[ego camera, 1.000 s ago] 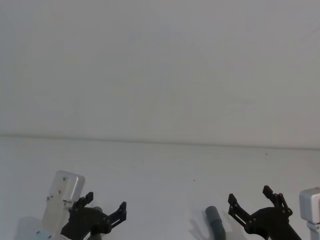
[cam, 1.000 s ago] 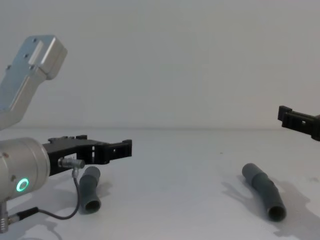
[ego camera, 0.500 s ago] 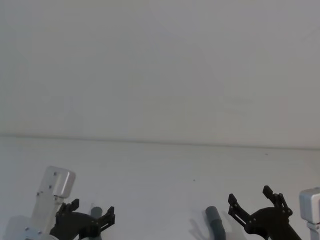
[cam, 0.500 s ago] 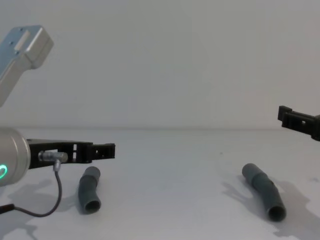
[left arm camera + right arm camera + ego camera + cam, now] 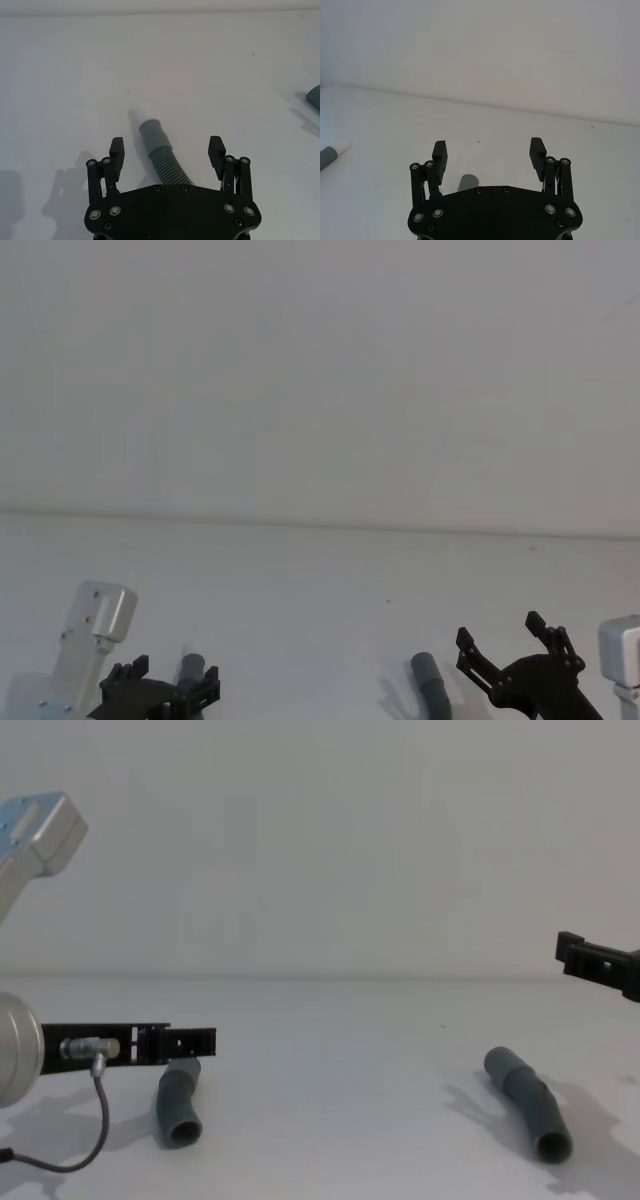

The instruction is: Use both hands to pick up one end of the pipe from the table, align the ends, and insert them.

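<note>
Two dark grey pipe pieces lie apart on the white table (image 5: 340, 1050). The left pipe (image 5: 178, 1105) has a ribbed body, a smooth cuff and a white tip (image 5: 142, 111). My left gripper (image 5: 166, 149) is open and hovers low over it, one finger on each side, not touching; it also appears in the chest view (image 5: 190, 1042) and head view (image 5: 167, 676). The right pipe (image 5: 528, 1102) is smooth and bent, its open end facing me. My right gripper (image 5: 488, 148) is open and empty, held higher (image 5: 585, 958), above and just right of that pipe (image 5: 432, 685).
A plain white wall stands behind the table's far edge. A thin grey cable (image 5: 90, 1120) loops from the left arm down toward the table beside the left pipe. The two pieces lie far apart with bare table between them.
My left gripper has drawn back toward me and sunk lower, coming down over the left pipe. The right gripper and both pipes have stayed still.
</note>
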Available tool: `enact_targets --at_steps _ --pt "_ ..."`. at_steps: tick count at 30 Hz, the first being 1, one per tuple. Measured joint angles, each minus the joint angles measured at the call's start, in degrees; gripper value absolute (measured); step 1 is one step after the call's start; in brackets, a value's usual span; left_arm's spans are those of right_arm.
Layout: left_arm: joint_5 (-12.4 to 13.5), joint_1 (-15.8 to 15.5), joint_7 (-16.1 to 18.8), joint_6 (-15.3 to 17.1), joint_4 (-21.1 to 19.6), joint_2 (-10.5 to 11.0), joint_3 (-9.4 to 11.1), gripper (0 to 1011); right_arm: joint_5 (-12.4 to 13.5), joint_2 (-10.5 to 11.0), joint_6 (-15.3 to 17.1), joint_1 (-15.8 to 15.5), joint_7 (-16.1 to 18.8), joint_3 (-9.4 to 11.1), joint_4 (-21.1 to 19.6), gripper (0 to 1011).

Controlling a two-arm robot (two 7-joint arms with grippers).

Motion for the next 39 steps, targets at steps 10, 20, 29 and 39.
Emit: enact_targets --at_steps 10,20,29,39 --pt "-0.45 0.03 -0.15 1.2 1.21 -0.88 -0.64 1002 0.0 0.0 0.0 0.0 0.0 0.0 0.0 1002" --pt "-0.01 -1.37 -0.6 4.2 1.46 -0.41 -0.32 1002 0.0 0.0 0.0 -0.01 0.0 0.0 0.0 1002" --pt "1.75 -5.13 -1.75 8.82 1.92 1.36 1.57 1001 0.0 0.0 0.0 0.0 0.0 0.0 0.0 1002" --pt "2.88 -8.9 -3.25 12.55 3.34 2.08 3.24 1002 0.0 0.0 0.0 0.0 0.0 0.0 0.0 1002"
